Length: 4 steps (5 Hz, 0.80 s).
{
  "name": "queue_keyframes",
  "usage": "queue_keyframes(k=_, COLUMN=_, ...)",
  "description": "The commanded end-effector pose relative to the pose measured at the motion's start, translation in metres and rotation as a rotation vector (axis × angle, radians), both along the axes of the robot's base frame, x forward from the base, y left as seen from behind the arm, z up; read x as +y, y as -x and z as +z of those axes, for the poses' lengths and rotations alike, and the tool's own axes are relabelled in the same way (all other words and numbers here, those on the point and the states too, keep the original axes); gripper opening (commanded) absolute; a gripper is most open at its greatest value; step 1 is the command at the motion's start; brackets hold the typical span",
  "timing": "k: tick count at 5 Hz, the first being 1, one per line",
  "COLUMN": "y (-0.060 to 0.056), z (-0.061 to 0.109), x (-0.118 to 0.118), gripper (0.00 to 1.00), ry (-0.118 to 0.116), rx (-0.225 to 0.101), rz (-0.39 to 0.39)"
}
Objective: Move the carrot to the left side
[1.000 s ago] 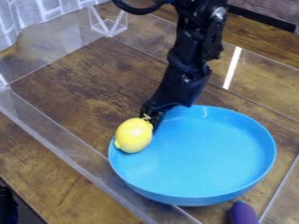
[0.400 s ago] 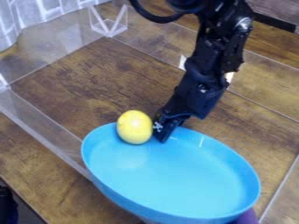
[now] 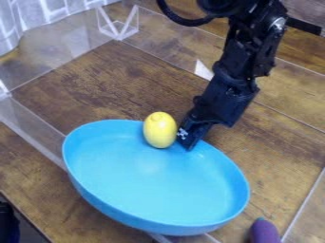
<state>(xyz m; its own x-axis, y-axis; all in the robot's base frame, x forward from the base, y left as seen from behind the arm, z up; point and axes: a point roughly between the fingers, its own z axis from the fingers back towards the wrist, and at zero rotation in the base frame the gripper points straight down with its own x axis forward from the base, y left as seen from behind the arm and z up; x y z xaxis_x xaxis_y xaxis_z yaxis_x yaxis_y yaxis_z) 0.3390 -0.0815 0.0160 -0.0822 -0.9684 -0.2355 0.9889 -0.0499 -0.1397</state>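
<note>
Angling steeply down, tool beside the carrot.

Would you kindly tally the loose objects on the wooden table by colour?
Yellow: 1, the small yellow oval toy carrot.
Blue: 1, the round blue plate.
Purple: 1, the purple rounded object, cut off at the bottom edge.
Total: 3

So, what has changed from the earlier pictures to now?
The plate has slid to the left in the picture, and the carrot now sits at its far rim. The gripper has shifted right, and its arm leans more. The plate's rim looks grasped. The purple thing stays at the bottom edge.
</note>
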Motion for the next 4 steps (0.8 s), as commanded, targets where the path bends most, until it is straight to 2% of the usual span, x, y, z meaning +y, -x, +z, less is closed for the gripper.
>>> queue_keyframes(k=1, y=-0.005, z=0.0, x=-0.015, gripper=0.0, ry=0.018, rx=0.012, rz=-0.092)
queue_keyframes(k=2, y=-0.01, z=0.002, x=-0.019, gripper=1.0, ry=0.029, rx=0.0, rz=-0.078)
queue_keyframes(k=4, y=-0.019, z=0.001, x=-0.026, gripper=1.0, ry=0.047, rx=-0.022, rz=-0.049)
